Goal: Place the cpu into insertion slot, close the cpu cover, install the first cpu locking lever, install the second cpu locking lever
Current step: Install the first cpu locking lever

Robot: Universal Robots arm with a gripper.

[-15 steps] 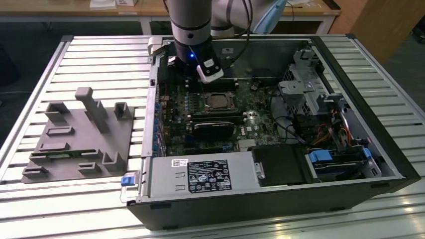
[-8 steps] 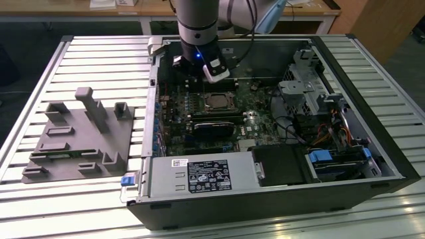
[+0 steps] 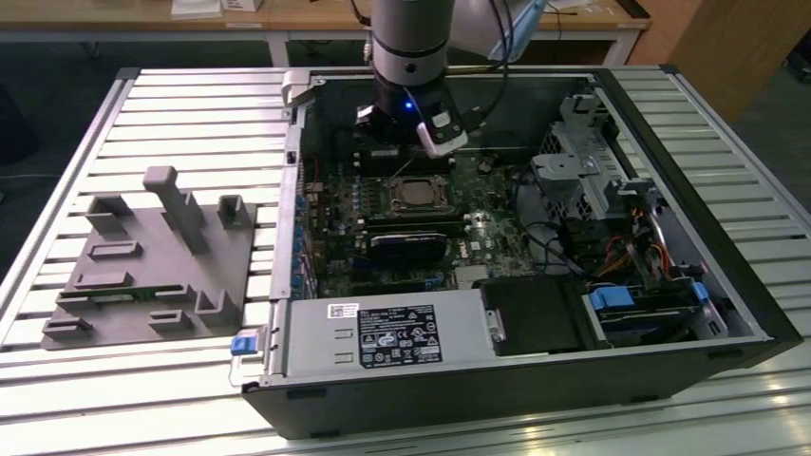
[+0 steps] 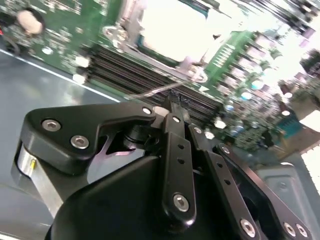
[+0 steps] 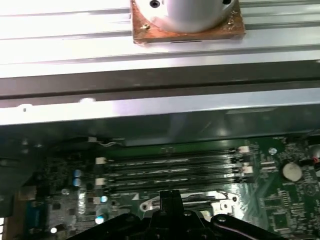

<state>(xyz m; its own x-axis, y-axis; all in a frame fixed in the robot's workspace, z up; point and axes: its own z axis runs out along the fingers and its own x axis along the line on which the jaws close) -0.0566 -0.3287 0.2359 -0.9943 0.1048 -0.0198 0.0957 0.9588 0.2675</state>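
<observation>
The hand point(image 3: 403, 157) hangs inside the open computer case point(image 3: 533, 389), its fingers point(image 5: 164, 200) pressed together with nothing visible between them. In the exterior view the cpu point(image 3: 419, 197) lies just at 6 o'clock from the hand. It is seated in the insertion slot point(image 3: 419, 214), with the cpu cover point(image 3: 394, 195) framing its tan face. In the second wrist view a thin wire lever point(image 4: 150, 91) runs just past the fingertips; I cannot tell whether they touch it.
</observation>
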